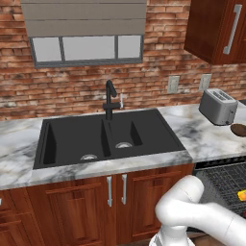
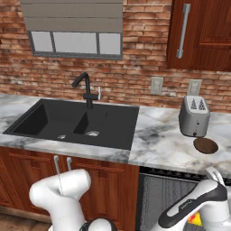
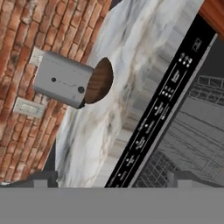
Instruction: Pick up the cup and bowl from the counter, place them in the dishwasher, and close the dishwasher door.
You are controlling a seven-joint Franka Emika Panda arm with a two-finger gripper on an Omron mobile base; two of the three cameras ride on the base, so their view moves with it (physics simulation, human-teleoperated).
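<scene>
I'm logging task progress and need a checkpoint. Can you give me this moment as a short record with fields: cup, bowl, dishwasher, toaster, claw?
cup: yellow-orange cup already inside the dishwasher, on the wire rack
bowl: brown bowl on the counter, just in front of the toaster
dishwasher: dishwasher open, rack visible below the counter edge
toaster: silver toaster upright on the counter by the brick wall
claw: claw over the open dishwasher, facing bowl and toaster; nothing between its tips, jaws apart
left to do: bowl into rack, door shut
</scene>
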